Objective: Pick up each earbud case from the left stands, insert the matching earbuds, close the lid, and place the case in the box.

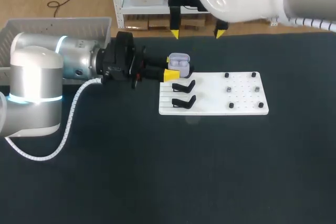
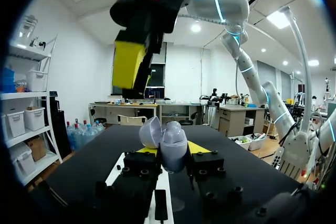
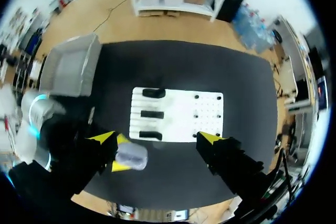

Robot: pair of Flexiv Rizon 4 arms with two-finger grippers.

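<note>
Grasp: left tool (image 1: 169,74) is clenched on the lavender earbud case (image 1: 178,62), one yellow tip on each side. The case is lifted off the bench (image 1: 157,171), at the eleven o'clock corner of the white board (image 1: 212,109).
Lid: it stands open. Two earbuds are already seated inside.
Overhead: right tool (image 1: 198,33) hangs released, fingers spread wide. It sits toward twelve o'clock from the case and well apart from it.
Layout: empty black stands (image 1: 184,85) line the board's nine o'clock side, and small dark pieces (image 1: 229,89) dot its three o'clock half. The grey box (image 1: 52,24) sits at the bench's ten o'clock corner.
Slip risk: the case is smooth and rounded and is held only by narrow tips. A push from above while shutting the lid could probably twist it or pop it out.
Collision risk: the right tool must come down close to the left fingers. A small sideways error could strike them instead of the raised lid.
Lid risk: pressing the lid shut off-centre, or over a poorly seated earbud, could leave it ajar. The case might then spill on the way to the box.
</note>
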